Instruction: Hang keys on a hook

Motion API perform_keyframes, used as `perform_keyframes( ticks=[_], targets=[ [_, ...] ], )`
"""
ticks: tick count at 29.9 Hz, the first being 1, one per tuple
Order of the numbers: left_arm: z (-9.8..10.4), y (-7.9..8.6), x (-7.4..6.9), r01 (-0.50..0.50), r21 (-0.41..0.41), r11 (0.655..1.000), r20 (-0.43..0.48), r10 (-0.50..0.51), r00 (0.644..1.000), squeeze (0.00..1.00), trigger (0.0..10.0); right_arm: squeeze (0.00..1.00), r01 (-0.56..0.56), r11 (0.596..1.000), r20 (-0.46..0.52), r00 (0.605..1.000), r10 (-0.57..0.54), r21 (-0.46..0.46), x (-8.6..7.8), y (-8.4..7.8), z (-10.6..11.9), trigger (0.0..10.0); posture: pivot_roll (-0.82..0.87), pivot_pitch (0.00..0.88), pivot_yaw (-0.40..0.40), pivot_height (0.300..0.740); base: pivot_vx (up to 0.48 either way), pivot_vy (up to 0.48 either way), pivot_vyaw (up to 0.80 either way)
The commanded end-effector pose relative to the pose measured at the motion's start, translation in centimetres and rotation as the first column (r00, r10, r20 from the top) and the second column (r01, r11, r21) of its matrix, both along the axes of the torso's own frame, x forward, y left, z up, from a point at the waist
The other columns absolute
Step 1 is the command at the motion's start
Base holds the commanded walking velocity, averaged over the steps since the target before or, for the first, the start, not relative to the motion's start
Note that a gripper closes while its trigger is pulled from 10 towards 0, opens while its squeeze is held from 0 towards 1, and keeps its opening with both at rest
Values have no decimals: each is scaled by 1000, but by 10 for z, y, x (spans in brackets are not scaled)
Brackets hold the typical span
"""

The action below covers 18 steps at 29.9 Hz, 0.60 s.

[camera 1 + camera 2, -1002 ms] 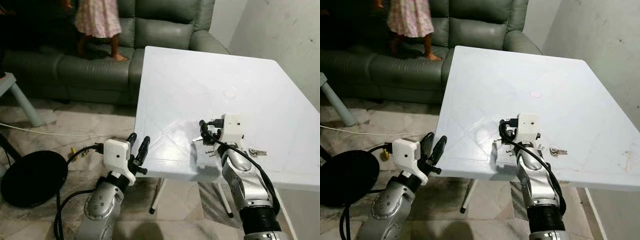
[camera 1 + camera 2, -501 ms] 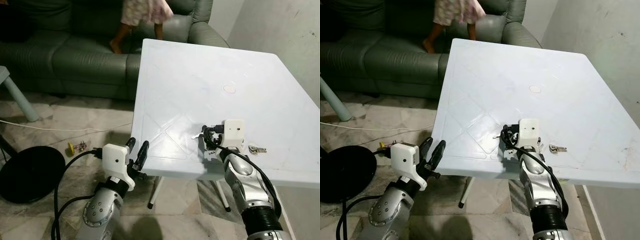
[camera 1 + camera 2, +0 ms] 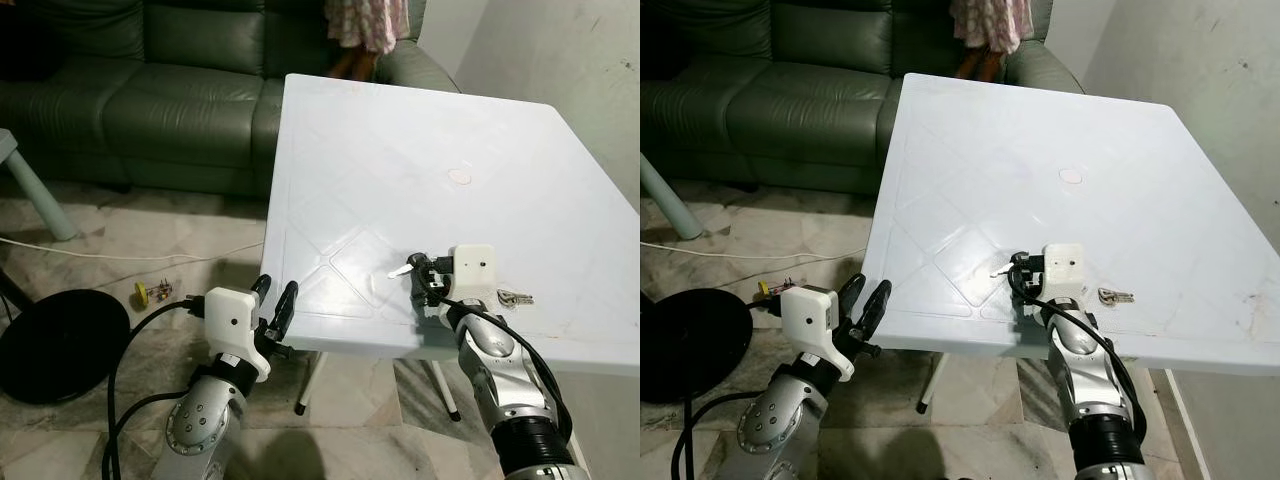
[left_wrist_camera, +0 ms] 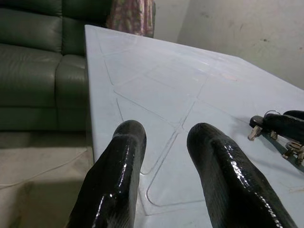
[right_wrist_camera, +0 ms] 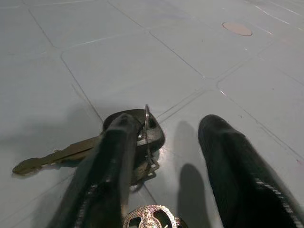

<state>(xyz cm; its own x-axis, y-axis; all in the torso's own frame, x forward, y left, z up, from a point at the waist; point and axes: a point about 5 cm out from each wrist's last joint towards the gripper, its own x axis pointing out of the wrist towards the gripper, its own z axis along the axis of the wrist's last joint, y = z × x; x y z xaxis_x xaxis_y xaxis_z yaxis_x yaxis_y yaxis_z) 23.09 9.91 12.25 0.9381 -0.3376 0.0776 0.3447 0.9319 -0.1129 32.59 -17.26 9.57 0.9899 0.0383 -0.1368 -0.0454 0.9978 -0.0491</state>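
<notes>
right gripper (image 3: pixel 424 281) sits low on the white tabletop (image 3: pixel 400 180) near its front edge, jaws parted around the key bunch (image 5: pixel 95 147) — in the right wrist view one finger (image 5: pixel 107 166) lies over the black key head and ring, the other finger stands apart on bare tabletop, so nothing is clamped yet. a key blade (image 3: pixel 399 271) pokes out from the gripper toward the tabletop's sofa side. a second small set of keys (image 3: pixel 514 297) lies on the tabletop just beside the right gripper, on its wall side, untouched. versus a second ago the right arm has slid a little to the right and settled lower onto the tabletop, and the head camera has shifted too, so the tabletop looks moved but isn't; the person (image 3: pixel 362 25) by the sofa (image 3: pixel 150 100) has walked from the far end to the tabletop's back corner. left gripper (image 3: pixel 275 303) hangs just off the tabletop's front-left edge, jaws apart and empty, about as before. judgement: the reach is done and the grasp is the step in hand — closing on the ring and head comes next, lift after; the flat keys may slip under the finger. no hook can be made out in these views, so hanging is well off.
</notes>
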Motion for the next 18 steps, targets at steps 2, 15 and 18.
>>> perform_keyframes(
  ticks=[2,15,18],
  targets=[
    [2,-4,-3,6,-1,1000,3,-6,1000,0,10000,0,15,1000,-19,1000,-15,-17,-4,-8,-6,0,155,147,-131,740,0,0,0],
    [3,-3,-4,-3,5,1000,7,3,1000,0,10000,0,18,999,0,1000,-18,-50,-4,-10,-5,0,160,149,-132,740,0,0,0],
    [3,-3,-3,-5,4,1000,7,5,1000,0,10000,0,19,998,4,1000,-19,-53,-4,-10,-5,0,161,147,-133,740,0,0,0]
  ],
)
